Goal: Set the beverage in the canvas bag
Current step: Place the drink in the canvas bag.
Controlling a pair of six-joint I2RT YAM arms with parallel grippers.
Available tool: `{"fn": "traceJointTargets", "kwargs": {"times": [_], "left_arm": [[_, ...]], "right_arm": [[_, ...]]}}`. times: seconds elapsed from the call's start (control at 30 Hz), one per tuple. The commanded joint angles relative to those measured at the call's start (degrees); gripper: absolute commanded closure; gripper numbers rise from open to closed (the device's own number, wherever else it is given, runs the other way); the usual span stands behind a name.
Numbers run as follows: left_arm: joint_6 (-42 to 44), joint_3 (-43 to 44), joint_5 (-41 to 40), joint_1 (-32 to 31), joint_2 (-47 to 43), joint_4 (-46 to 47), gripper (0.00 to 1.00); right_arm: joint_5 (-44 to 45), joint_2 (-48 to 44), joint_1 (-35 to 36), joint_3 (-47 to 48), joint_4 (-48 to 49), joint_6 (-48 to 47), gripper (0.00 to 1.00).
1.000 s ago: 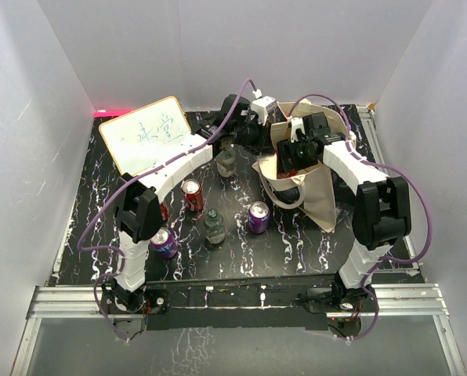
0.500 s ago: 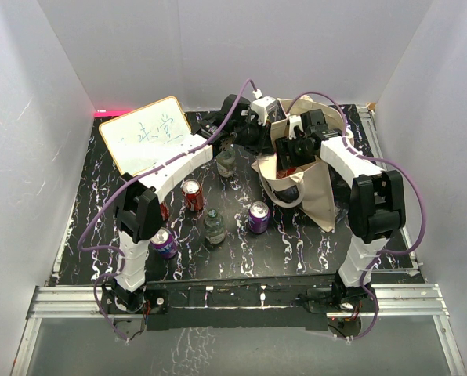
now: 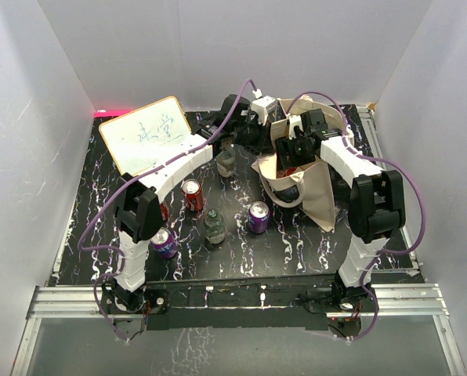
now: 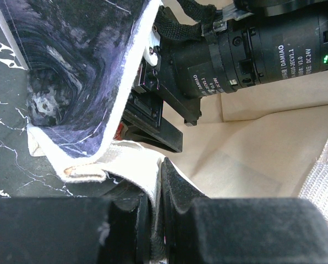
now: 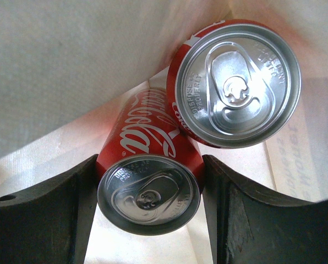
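- Since a second ago the right arm (image 3: 378,207) has drawn its elbow slightly inward. The bag (image 3: 321,192) and the loose cans (image 3: 193,194) on the tabletop (image 3: 96,200) lie as before.
- The right claw (image 5: 150,165), inside the bag, stands about half open, its fingers against both sides of a red can (image 5: 147,192).
- That can's long axis runs along the fingers, lid facing the wrist and base pointing deeper into the bag.
- A second can (image 5: 238,82) lies just beside it, lid likewise outward.
- The left claw (image 4: 156,187) is pinched tight on the bag's rim.
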Motion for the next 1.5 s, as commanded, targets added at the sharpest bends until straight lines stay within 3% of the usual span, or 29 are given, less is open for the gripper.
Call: {"fn": "traceJointTargets", "kwargs": {"times": [0.0,0.4,1.47], "left_arm": [[0.4,2.2,-0.9,0.3,-0.1,3.1,0.95],[0.3,2.1,-1.2,0.3,-0.3,3.1,0.96],[-3.2,3.7,-4.1,0.3,0.3,4.1,0.93]], "right_arm": [[-3.4,1.0,1.3,1.2,-2.3,0.3,0.29],[-2.5,0.2,1.3,2.4,-2.3,0.1,0.18],[3.3,-18.3,0.1,-1.7,2.8,-0.8,0.17]]}}
